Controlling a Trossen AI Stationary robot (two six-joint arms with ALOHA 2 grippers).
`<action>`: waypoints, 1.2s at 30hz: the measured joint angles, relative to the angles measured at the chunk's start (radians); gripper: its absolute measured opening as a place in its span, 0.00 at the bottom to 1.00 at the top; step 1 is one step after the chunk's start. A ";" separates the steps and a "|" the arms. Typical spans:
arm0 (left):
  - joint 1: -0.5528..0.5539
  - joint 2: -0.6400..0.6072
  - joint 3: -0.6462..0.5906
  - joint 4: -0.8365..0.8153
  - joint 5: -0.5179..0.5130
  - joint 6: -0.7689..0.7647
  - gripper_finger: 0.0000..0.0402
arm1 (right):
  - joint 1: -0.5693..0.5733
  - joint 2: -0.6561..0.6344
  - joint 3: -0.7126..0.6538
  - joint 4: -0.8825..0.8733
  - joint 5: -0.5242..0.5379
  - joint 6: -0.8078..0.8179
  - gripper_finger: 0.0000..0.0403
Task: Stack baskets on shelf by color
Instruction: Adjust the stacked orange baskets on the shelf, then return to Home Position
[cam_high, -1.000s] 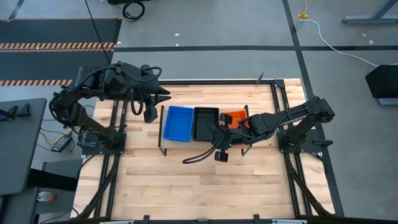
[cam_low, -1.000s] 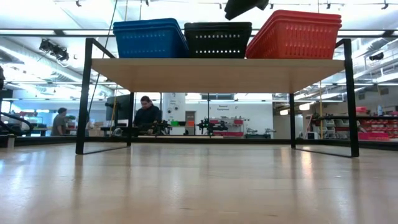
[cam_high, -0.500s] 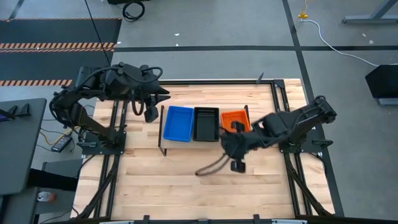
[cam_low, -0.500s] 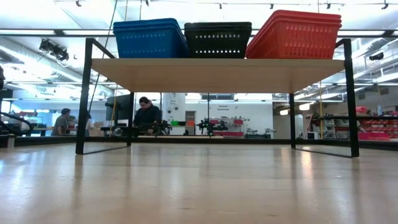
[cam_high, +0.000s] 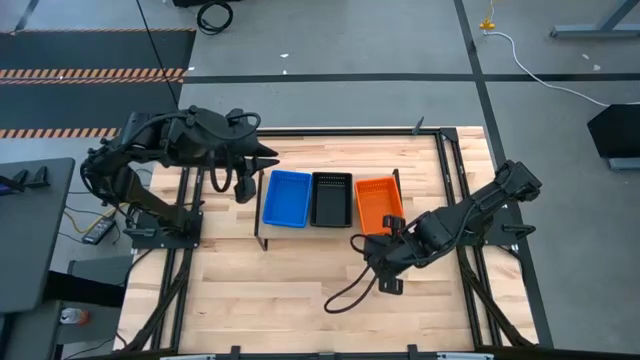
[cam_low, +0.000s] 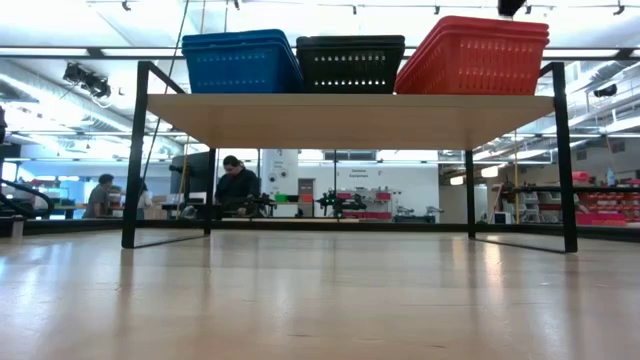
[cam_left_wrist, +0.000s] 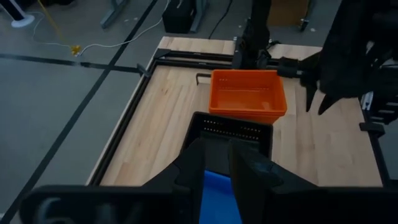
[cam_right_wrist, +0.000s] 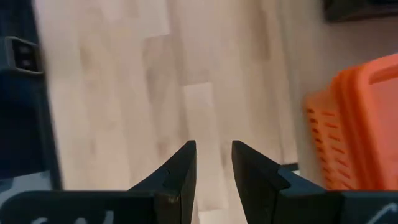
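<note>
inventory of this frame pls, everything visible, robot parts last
blue baskets: one stack, count within unclear, blue, left end of the shelf
black baskets: one stack, black, middle of the shelf
orange baskets: one stack, orange, right end of the shelf
shelf: one, light wood on dark legs, mid-table
table: one, light wood planks, dark frame
people: at least two, far back in the room, low view
left gripper: one, dark, left of the shelf, holding nothing, fingers slightly apart
right gripper: one, dark, over bare table in front of the orange baskets, holding nothing, fingers slightly apart
</note>
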 joint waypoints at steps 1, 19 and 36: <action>-0.001 0.003 0.000 0.006 0.000 0.001 0.19 | -0.004 0.000 -0.008 0.001 0.010 0.000 0.27; -0.001 0.028 0.000 0.017 0.000 0.061 0.19 | -0.099 0.000 -0.045 0.004 0.149 -0.043 0.27; -0.013 0.029 0.000 0.092 0.000 0.099 0.19 | -0.041 -0.001 0.120 0.015 0.235 -0.176 0.27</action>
